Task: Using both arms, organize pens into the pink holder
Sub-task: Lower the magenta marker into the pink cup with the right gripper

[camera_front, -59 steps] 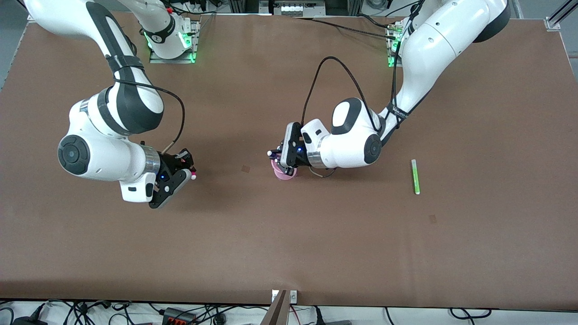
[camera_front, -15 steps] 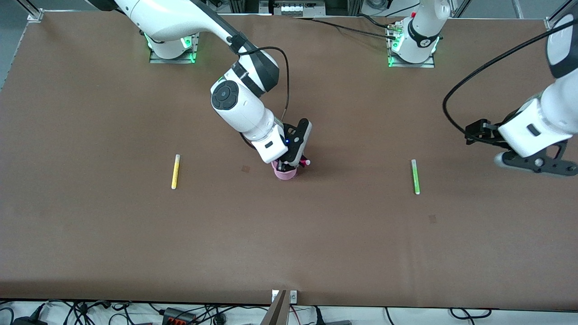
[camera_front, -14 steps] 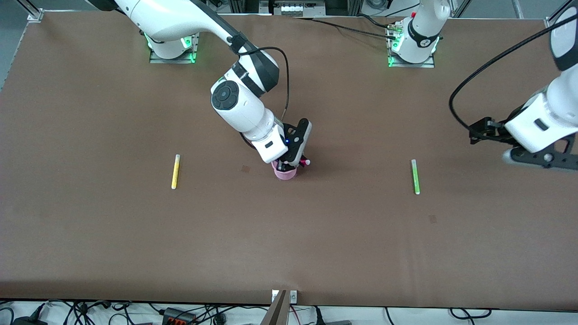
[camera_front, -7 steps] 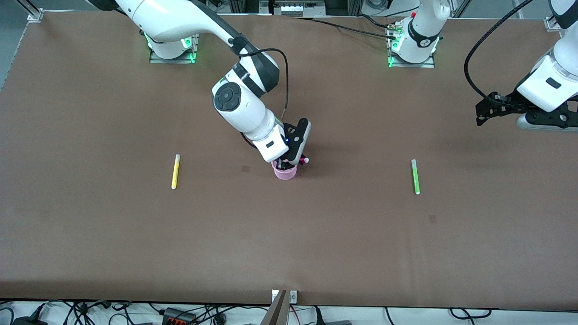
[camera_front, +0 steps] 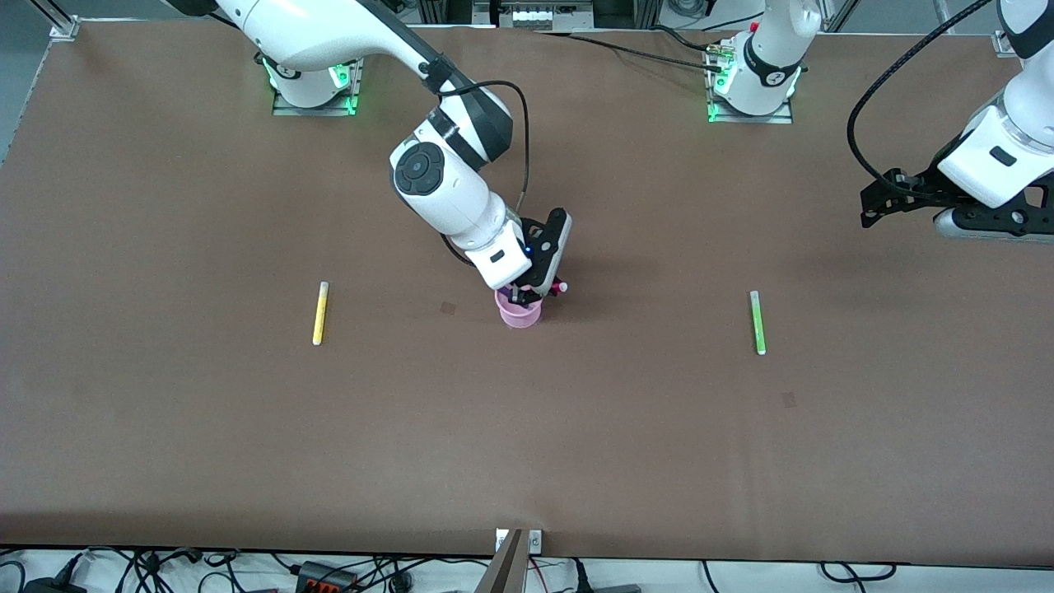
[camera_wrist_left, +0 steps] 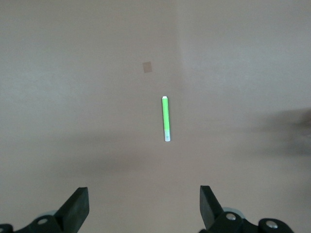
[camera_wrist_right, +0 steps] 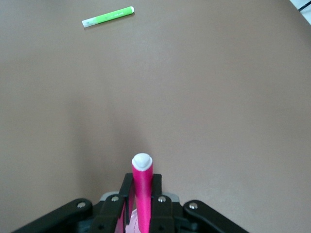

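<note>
The pink holder [camera_front: 519, 315] stands mid-table. My right gripper [camera_front: 535, 292] is directly over it, shut on the magenta pen [camera_front: 558, 287], which is tilted with its white end up. In the right wrist view the pen [camera_wrist_right: 142, 194] sits between the fingers, with the holder's pale rim [camera_wrist_right: 131, 225] below. The purple pen is hidden. The yellow pen [camera_front: 319, 313] lies toward the right arm's end. The light green pen [camera_front: 757, 322] lies toward the left arm's end, also in the wrist views [camera_wrist_left: 166, 119] [camera_wrist_right: 108, 16]. My left gripper [camera_front: 873, 210] [camera_wrist_left: 142, 194] is open, empty, in the air.
Brown table with two small dark patches [camera_front: 448, 308] [camera_front: 789, 399]. The arm bases [camera_front: 313, 82] [camera_front: 749, 91] stand on the edge farthest from the front camera. Cables hang along the edge nearest the front camera.
The left arm left the holder and rose toward its end of the table. The right arm brought the magenta pen over the holder and in the last second shifted slightly.
</note>
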`<state>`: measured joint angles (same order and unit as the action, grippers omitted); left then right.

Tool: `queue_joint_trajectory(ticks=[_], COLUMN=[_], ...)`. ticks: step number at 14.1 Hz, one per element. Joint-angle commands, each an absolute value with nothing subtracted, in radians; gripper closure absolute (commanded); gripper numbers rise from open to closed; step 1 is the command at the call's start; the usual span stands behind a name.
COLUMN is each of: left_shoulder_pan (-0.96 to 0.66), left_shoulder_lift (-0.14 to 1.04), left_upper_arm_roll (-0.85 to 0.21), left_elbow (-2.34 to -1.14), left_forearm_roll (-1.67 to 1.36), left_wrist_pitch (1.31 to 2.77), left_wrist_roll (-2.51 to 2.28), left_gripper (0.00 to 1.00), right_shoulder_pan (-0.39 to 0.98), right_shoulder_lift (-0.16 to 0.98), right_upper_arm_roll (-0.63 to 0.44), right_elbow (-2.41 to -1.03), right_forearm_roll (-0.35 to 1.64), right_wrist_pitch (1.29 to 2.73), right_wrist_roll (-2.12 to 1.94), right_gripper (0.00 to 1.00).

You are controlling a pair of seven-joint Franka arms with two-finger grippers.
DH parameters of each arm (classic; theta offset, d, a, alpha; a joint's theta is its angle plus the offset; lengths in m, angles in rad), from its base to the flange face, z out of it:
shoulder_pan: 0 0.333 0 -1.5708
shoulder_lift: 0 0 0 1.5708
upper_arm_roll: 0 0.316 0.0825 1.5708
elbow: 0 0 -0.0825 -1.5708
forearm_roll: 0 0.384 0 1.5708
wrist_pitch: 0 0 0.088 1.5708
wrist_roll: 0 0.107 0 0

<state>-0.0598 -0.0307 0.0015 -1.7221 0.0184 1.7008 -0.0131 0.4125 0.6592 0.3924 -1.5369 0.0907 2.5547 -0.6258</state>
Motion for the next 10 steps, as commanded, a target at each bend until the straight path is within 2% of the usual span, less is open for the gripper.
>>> queue_joint_trajectory(ticks=[1,10], left_shoulder_pan=[-0.066,-0.063], left_shoulder_lift=[-0.029,-0.029], left_upper_arm_roll=[0.011,0.008], left_elbow=[-1.707,-1.704], left_forearm_roll=[0.008,0.011], left_wrist_pitch=[1.680,1.663], left_wrist_roll=[-0.020,-0.021], left_gripper=[0.00,0.00], right_shoulder_pan=[0.407,0.399], right_shoulder_lift=[0.640,0.638], right_upper_arm_roll=[0.396,0.394], right_elbow=[-1.581,-1.595], right_forearm_roll=[0.087,0.087], right_wrist_pitch=[2.559,2.559], right_wrist_roll=[-0.634,-0.635], right_gripper=[1.00,1.00])
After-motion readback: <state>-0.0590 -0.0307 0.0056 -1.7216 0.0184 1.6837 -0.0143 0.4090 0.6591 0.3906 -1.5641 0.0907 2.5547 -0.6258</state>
